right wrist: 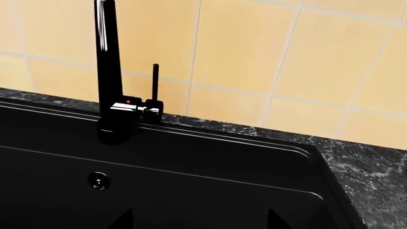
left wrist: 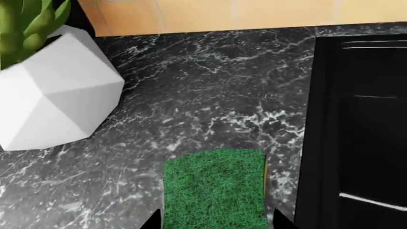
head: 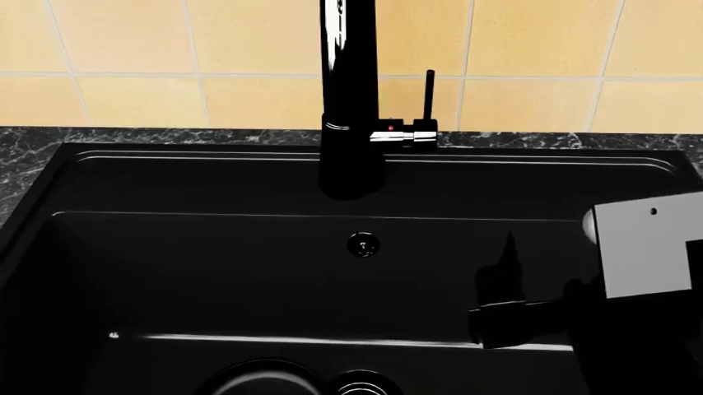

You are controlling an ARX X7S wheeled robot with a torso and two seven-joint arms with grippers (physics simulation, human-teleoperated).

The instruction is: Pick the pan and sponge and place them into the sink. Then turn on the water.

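The sponge [left wrist: 215, 188] lies on the marble table [left wrist: 210, 90], just beside the sink [left wrist: 356, 133]. The left hand [left wrist: 216, 223] is closed with one tip on each side of the sponge, holding it. The right hand [right wrist: 197, 220] hangs open and empty over the sink. The pan [head: 263, 383] may be the dark round rim near the drain [head: 363, 384], but it is hard to tell. If the left hand has closed crooked, the sponge could slip away. It could also bump the white plant pot [left wrist: 54, 90] nearby. No writing can be read.
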